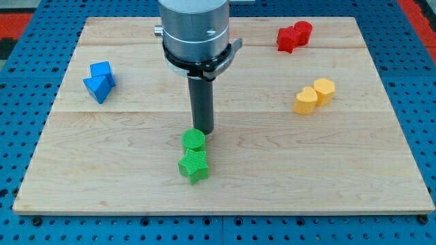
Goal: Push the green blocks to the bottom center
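Nearest the camera: green star block (194, 167) sits low on the board, just left of centre, closest of everything to the view's bottom edge.
Stacked behind it: green round block (193, 140), touching the star's upper side, so the pair forms a short column running toward the view's top.
Rod: my tip (202, 131) is right at the round block's upper right edge, touching or as good as touching; hard to call from this angle.
Jaws: none on this rig, just a bare rod, so nothing is clenched, released or grasped.
Task's things: both greens are already near the bottom middle, a little left of dead centre, with bare wood between them and the wooden board (381, 184) edge.
Step in hand, my read: shove the column down the view, round block driving the star.
Doing it well: I'm off to the right of the column's line, so a straight push risks the round one slipping left off the star. Centre up behind it, then go slow, nudging slightly right.
Stop point: short of the edge.
Bystanders: blue blocks (99, 80), red blocks (293, 36) and yellow blocks (314, 95) sit well apart, out of the path.
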Action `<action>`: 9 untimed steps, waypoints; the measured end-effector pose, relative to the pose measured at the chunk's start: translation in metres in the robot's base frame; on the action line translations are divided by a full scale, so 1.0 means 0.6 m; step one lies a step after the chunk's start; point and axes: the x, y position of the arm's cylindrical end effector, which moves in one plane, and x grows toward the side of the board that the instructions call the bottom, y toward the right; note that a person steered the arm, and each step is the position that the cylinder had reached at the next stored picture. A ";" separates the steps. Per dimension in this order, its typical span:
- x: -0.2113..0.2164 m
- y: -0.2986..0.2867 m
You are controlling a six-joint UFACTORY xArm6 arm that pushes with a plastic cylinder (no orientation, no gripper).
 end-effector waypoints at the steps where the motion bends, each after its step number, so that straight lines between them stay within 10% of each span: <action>1: 0.001 0.010; 7: 0.006 -0.009; 9: -0.002 -0.177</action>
